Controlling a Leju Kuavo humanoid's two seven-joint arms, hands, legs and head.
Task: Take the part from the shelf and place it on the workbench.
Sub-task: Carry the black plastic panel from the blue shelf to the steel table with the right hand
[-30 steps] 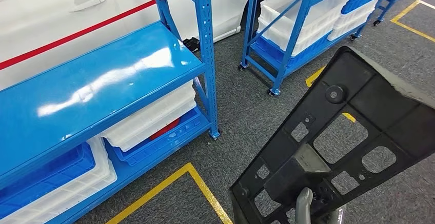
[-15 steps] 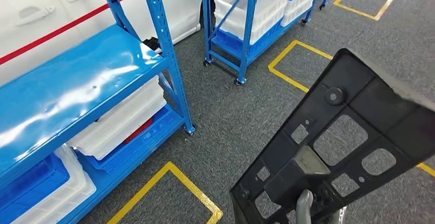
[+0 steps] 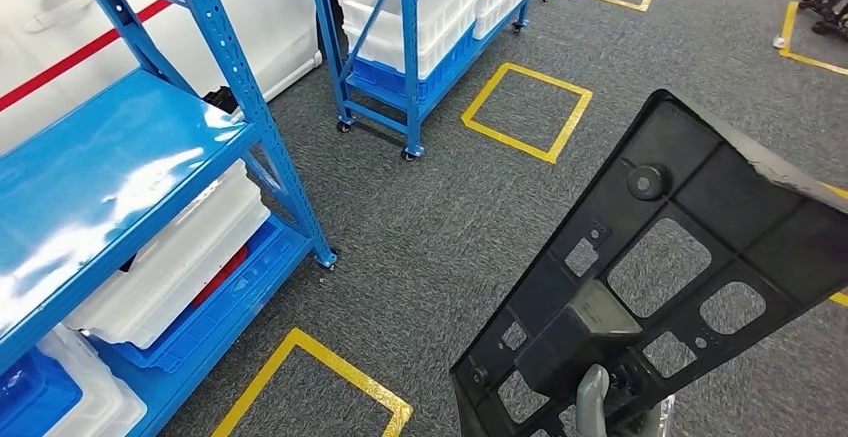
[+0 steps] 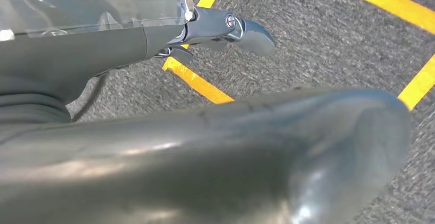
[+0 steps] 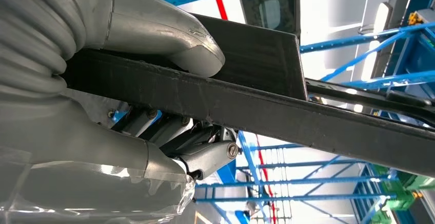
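Observation:
The part (image 3: 690, 197) is a large flat black plastic panel with several cut-outs and a round boss. It is held tilted above the floor at the lower right of the head view. My right hand (image 3: 592, 402) grips its near edge from below, the grey thumb lying on its face. In the right wrist view the thumb and fingers of my right hand (image 5: 77, 137) clamp the edge of the part (image 5: 287, 111). My left hand (image 4: 205, 147) hangs over the grey carpet, holding nothing, with a dark finger (image 4: 241, 26) stretched out.
A blue shelf (image 3: 120, 177) stands at the left with white crates (image 3: 170, 257) and blue crates below. A wheeled blue rack (image 3: 410, 17) with white crates stands farther back. Yellow floor squares (image 3: 525, 107) mark the grey carpet. A white car (image 3: 60, 17) is behind.
The whole picture has shifted left, so the camera has turned right. The shelves have slid toward the left edge. The part stays in the same place in my right hand.

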